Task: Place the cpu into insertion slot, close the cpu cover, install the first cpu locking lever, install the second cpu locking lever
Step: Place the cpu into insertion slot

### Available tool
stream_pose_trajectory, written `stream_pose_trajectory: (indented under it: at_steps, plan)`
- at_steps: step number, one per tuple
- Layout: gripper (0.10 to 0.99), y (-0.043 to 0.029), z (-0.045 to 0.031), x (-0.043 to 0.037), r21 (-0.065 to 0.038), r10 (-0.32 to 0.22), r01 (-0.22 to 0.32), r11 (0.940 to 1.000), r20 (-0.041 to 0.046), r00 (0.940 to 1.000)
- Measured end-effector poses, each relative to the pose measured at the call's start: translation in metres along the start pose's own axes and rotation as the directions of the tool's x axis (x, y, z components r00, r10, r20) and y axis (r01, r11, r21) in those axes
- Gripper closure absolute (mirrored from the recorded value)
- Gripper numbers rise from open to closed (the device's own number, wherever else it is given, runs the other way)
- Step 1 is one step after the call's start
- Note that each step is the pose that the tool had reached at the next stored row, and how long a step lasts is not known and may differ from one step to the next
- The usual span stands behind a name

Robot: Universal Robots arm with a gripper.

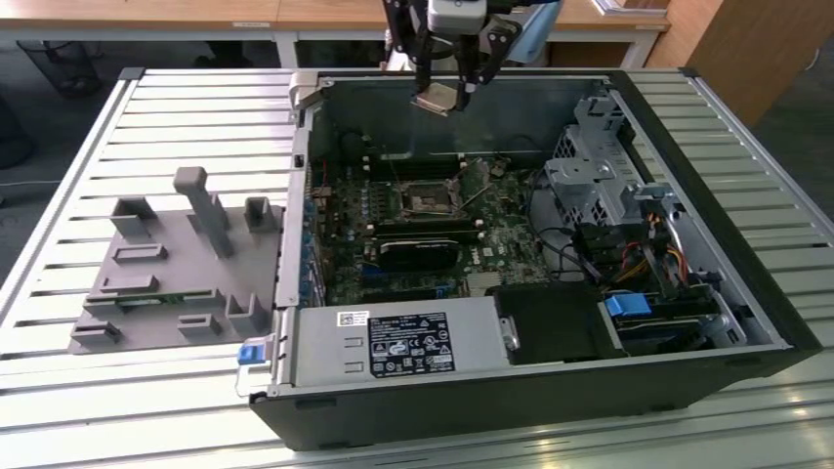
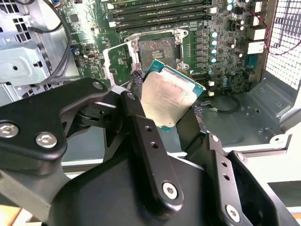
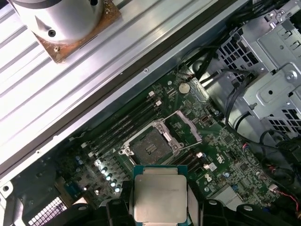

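The gripper point(image 1: 443, 90) clamps the cpu point(image 2: 169, 96) by two opposite edges, likely to spare its underside, high over the open case point(image 1: 729, 293) and well above the slot point(image 3: 151, 148), whose cover point(image 3: 185, 129) stands swung open, leaving the recess free.

Lit softly and evenly from overhead in the exterior view. Brightest, close to washed out, on the pale slats of the table point(image 1: 78, 391) from 7 to 9 o'clock. Much dimmer inside the open computer case point(image 1: 521, 403), with deep shadow under its far wall at 12 o'clock. Mild glare on the white label point(image 1: 406, 344) at 6 o'clock.

In the second wrist view, a pale sheen across the metal top of the cpu point(image 2: 173, 102), blown-out white behind the mesh grille point(image 2: 287, 42), and slightly soft on the near black arms of the tool point(image 2: 167, 96).

In the first wrist view, bright streaks along the table slats, glinting on the capacitor tops point(image 3: 106, 172).
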State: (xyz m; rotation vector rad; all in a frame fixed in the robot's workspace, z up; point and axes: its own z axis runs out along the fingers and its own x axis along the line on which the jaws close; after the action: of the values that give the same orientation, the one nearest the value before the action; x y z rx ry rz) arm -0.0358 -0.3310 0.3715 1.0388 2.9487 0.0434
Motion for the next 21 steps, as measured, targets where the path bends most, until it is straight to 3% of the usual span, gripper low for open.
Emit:
stream_pose_trajectory:
  at_steps: [12,21]
  plan:
    - [0.545,0.0004,0.0004,0.0004,0.002,0.083,-0.083,0.9965,0.0038,0.9965]
    - [0.545,0.0012,0.0009,0.001,0.004,0.166,-0.166,0.9861,0.0089,0.9861]
